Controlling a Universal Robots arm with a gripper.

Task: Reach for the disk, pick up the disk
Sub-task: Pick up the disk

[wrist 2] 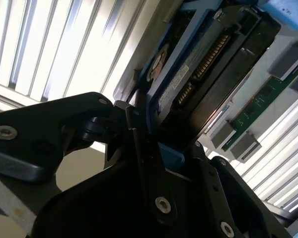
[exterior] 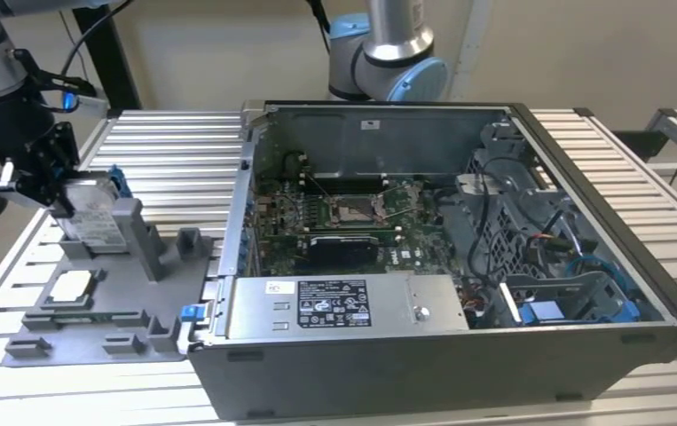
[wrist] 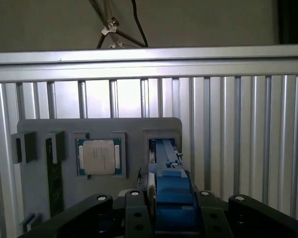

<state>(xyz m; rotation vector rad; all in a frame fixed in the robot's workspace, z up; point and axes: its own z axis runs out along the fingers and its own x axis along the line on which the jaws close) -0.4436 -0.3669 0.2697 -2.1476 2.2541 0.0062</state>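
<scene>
The disk (exterior: 96, 222) stood on edge in a slot of the grey holder tray (exterior: 114, 311), at the exterior view's left, just beside the open computer case (exterior: 433, 373) on the slatted desk (exterior: 172, 151). My hand (exterior: 57, 197) sat over its upper end, and I judged it closed on the disk, jaws pressed against the two broad faces by the blue rail. The disk's lower edge looked seated in the slot, not lifted clear.

I took the disk for a dense, stiff metal block, heavy for its size and smooth on the faces, so likely to slip under a weak hold. Its circuit side and connector pins seemed the fragile parts. The sound place to hold it was across the faces near the rail, clear of the connector.

The exterior view gave the disk's upright stance and where the tray lay. In the first wrist view I looked down the disk's (wrist: 165, 153) blue edge, centred between my jaws, with the small square chip (wrist: 98, 156) seated in the neighbouring pocket. The second wrist view showed the disk's (wrist 2: 198, 74) underside close up, with its row of gold contacts and a green memory stick (wrist 2: 258, 104) lying beyond.
</scene>
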